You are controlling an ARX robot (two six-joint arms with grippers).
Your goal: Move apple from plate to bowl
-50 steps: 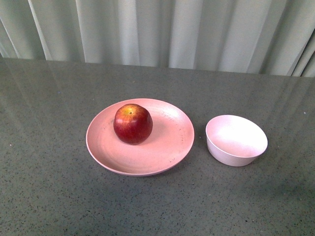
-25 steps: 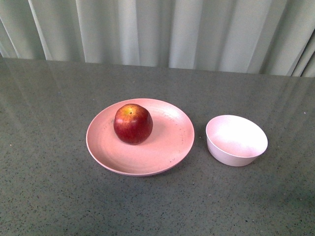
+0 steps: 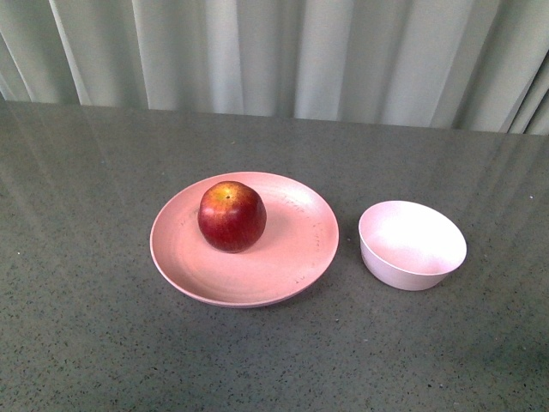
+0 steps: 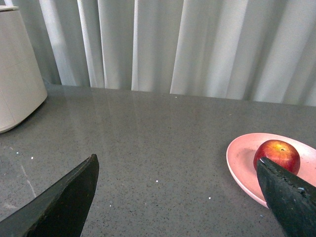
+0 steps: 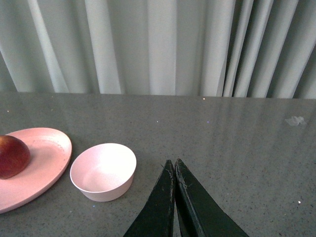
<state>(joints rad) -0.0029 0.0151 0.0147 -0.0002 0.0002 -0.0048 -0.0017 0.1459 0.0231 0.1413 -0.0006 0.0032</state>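
Here, apple (image 3: pixel 232 216) on plate (image 3: pixel 292 251).

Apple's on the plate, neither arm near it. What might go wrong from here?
1. The round deep-red apple sits loose on the shallow salmon-pink plate. A glancing touch from the open left tool may roll it away.
2. The small pale pink-white bowl looks about one and a half times as wide as the apple, so an off-centre release could catch the rim and tip it.
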